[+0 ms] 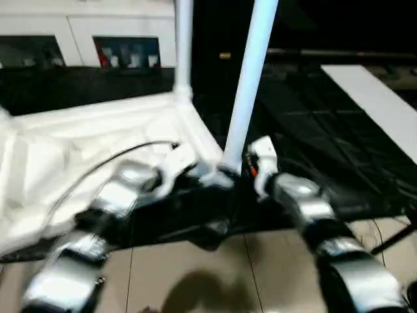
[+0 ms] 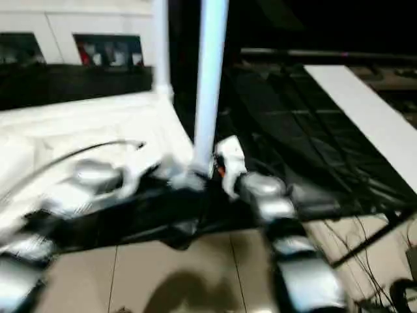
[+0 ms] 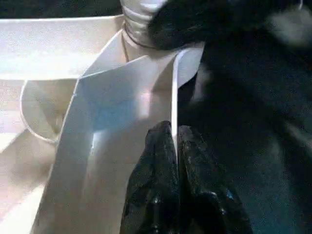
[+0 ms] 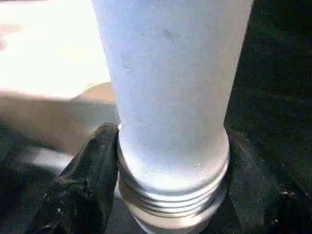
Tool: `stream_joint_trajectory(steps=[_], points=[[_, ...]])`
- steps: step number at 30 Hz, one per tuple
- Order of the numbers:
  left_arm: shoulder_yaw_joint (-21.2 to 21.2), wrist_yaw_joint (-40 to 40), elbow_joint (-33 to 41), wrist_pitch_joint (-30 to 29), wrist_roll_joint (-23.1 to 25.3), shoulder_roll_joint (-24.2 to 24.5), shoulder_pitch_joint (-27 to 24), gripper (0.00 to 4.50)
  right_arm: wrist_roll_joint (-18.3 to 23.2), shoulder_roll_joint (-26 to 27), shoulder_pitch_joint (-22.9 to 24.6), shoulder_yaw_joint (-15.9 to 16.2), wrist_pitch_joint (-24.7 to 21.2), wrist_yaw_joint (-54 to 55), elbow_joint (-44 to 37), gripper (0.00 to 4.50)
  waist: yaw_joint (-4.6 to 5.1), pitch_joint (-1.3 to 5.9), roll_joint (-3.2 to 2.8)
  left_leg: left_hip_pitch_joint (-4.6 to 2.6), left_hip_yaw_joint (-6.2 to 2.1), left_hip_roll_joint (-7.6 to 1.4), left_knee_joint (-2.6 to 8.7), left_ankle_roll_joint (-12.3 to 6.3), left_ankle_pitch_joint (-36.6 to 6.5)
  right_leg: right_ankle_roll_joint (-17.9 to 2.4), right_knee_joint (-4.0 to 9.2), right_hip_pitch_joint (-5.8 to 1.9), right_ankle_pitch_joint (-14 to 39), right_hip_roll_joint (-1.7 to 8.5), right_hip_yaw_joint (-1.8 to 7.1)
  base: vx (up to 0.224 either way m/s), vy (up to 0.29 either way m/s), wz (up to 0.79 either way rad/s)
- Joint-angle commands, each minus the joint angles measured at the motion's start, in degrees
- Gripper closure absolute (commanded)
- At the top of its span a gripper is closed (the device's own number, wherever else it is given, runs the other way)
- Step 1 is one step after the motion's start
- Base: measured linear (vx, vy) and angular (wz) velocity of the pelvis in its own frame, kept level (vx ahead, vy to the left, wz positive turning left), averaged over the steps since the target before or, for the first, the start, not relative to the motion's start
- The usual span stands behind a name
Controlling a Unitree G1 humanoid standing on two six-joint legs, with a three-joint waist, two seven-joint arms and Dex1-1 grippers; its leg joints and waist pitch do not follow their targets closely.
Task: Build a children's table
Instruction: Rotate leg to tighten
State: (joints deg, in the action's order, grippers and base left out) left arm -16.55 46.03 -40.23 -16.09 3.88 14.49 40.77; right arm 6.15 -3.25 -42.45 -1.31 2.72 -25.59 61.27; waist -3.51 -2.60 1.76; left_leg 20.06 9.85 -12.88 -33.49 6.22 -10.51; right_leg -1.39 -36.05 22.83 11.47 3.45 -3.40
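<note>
Motion blurs our silver forearms. Our left hand (image 3: 176, 146) is pinched shut on the thin edge of the tabletop (image 1: 98, 130), which lies underside up beyond our arms. A far leg (image 1: 183, 45) stands in its corner, its top cut off. Our right hand (image 4: 170, 195) clasps the near leg (image 1: 251, 78) just above its threaded base, at the tabletop's near corner. No writing is readable.

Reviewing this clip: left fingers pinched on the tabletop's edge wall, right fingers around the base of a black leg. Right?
Not quite. The leg is white, not black, as the right wrist view shows. The rest holds: the left gripper pinches the tabletop edge wall, and the right gripper straddles the leg's threaded base.
</note>
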Motion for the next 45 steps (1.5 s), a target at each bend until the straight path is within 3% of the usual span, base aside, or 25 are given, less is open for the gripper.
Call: stream_joint_trajectory(steps=[1,5,12,13,14,18,20,22,27,30,34,38,45], points=[[1.5,-4.8,-1.6,-1.4,-0.3,-1.6,0.9,4.5,0.6,-0.3,1.5,-2.7,-3.5,9.5,5.2,1.78,0.15,3.08,-0.81,-0.33,0.12,-0.16,3.99,1.63,-14.0,-9.8,5.37,-2.47,16.9,3.94,2.61,0.0,0.0,0.0],[1.5,-9.6,-4.0,-1.6,0.9,-5.3,2.2,4.5,2.9,3.9,-1.7,-5.7,-2.0,17.2,7.3,1.78,0.16,3.22,-0.71,-0.15,0.21,0.07,3.88,0.66,-13.3,-9.4,5.42,-2.42,15.1,3.78,2.61,0.0,0.0,0.0],[-0.1,-9.2,-6.4,0.2,2.9,-4.8,2.9,4.5,1.5,6.1,-4.3,-4.4,1.5,12.3,7.3,1.78,0.14,3.17,-0.56,0.04,0.15,-0.14,4.07,-0.21,-13.6,-9.6,5.33,-2.44,13.5,3.87,2.52,0.0,0.0,0.0],[-0.2,-8.9,-6.4,0.1,3.0,-4.6,2.9,4.5,1.8,6.2,-4.3,-4.3,1.9,11.2,7.0,1.22,0.16,3.12,-0.6,0.06,0.17,-0.14,4.08,-0.34,-13.7,-9.7,5.38,-2.43,13.7,3.89,2.54,0.0,0.0,0.0],[-0.4,-8.5,-6.4,0.1,3.1,-4.2,2.8,4.5,1.6,6.0,-4.1,-3.9,2.3,10.1,6.7,1.08,0.18,3.14,-0.62,0.07,0.18,-0.15,4.07,-0.4,-13.5,-9.9,5.36,-2.44,13.6,3.92,2.56,0.0,0.0,0.0],[-1.4,-5.2,-6.4,0.9,3.4,-2.5,2.4,4.5,-0.3,4.4,-3.3,-1.7,3.8,4.9,5.1,0.87,0.26,3.13,-0.47,0.45,0.17,-0.07,4.12,-1.12,-12.1,-10.0,5.37,-2.8,13.2,3.96,2.5,0.0,0.0,0.0],[-2.1,-2.4,-5.9,1.6,3.6,-1.3,1.9,4.5,-0.9,2.5,-2.6,-0.1,3.7,-0.1,3.3,0.73,0.26,3.21,-0.59,0.3,0.19,-0.12,4.02,-1.34,-11.8,-10.3,5.38,-2.77,12.9,3.99,2.52,0.0,0.0,0.0],[-3.2,2.3,-4.9,3.0,3.8,0.8,1.1,4.5,-0.9,-1.4,-0.3,2.2,3.2,-9.9,-0.7,0.73,0.28,3.32,-0.54,0.59,0.19,-0.1,3.89,-2.49,-9.4,-11.4,5.05,-3.29,8.2,3.69,2.39,0.0,0.0,0.0],[-5.0,9.7,-2.4,5.7,3.6,4.4,-0.3,4.5,-2.1,-7.3,3.4,5.3,4.3,-21.1,-5.3,0.73,0.24,3.52,-0.97,0.59,0.23,-0.35,3.65,-3.96,-8.1,-13.9,4.52,-3.37,2.9,3.86,2.37,0.0,0.0,0.0],[-7.0,19.8,2.8,7.6,1.5,8.1,-2.6,4.5,-1.7,-9.9,5.1,6.4,4.8,-28.0,-8.1,0.73,0.18,3.55,-1.3,0.28,0.26,-0.59,3.7,-3.68,-8.5,-15.1,4.27,-3.27,1.7,3.82,2.4,0.0,0.0,0.0],[-8.6,26.5,6.4,9.3,0.9,11.4,-4.1,4.5,-0.1,-10.3,5.9,6.8,4.4,-32.6,-10.4,0.73,-0.04,3.59,-1.76,0.07,0.46,-0.87,3.75,-3.61,-8.8,-16.3,3.85,-3.2,-1.8,3.57,2.25,0.0,0.0,0.0],[-8.4,27.8,7.1,9.9,1.2,12.8,-4.2,4.5,0.4,-10.1,6.5,8.0,3.7,-36.0,-12.7,0.73,-0.49,3.62,-1.84,-0.05,0.52,-0.86,3.72,-3.39,-8.3,-16.7,3.7,-3.22,-2.7,3.63,2.25,0.0,0.0,0.0],[-7.8,27.5,8.0,9.6,1.4,13.7,-4.6,4.5,-0.4,-9.5,6.5,9.3,3.5,-39.6,-13.4,0.87,-1.24,3.6,-1.41,-0.08,0.55,-0.81,3.79,-2.53,-7.9,-15.5,3.73,-3.22,-0.9,3.78,2.39,0.0,0.0,0.0]])
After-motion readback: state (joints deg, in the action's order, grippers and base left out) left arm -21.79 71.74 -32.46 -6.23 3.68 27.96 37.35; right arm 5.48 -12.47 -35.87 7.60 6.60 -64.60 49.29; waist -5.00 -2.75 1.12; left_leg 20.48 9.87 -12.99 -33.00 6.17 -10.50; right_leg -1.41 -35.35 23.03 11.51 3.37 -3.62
